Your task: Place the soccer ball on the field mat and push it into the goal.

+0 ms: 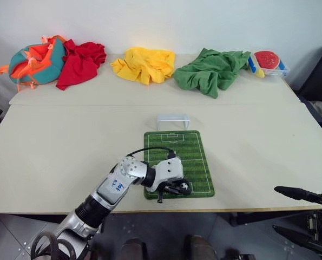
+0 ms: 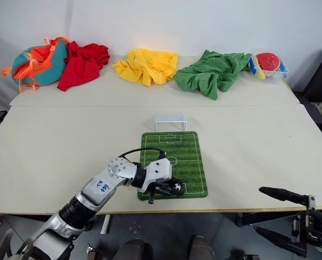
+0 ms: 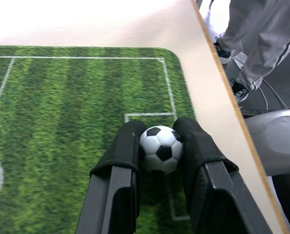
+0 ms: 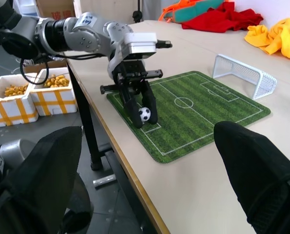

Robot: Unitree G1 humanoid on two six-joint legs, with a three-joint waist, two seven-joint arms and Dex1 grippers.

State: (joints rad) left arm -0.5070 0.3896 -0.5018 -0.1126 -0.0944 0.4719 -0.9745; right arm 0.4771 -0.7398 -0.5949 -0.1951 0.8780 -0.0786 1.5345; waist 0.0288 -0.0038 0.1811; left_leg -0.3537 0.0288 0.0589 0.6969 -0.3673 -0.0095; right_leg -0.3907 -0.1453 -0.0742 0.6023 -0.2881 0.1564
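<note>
My left gripper (image 3: 159, 146) is clamped on the soccer ball (image 3: 161, 149), one black finger (image 3: 120, 156) pressed against each side, and holds it low over the near end of the field mat (image 1: 190, 151), at the small box marked by white lines beside the table's front edge (image 3: 218, 92). Whether the ball already rests on the turf or hangs just above it I cannot tell. The ball is tiny, round and glossy; I judge it light, hard and quick to roll, so a grip across its widest part, as here, is the only secure one, and any off-centre pinch could squirt it out. The mat's grass-like pile should slow it a little once freed, yet the nearby table edge leaves little margin on that side. The goal (image 1: 173, 120), a low white frame, stands just beyond the mat's far end, well apart from the ball, its mouth facing the pitch. A push should meet the ball squarely from behind along the mat's length, gently, since so light a ball may overshoot or veer. My right gripper (image 1: 297, 212) hangs off the table's front right corner, its fingers spread apart and holding nothing.
</note>
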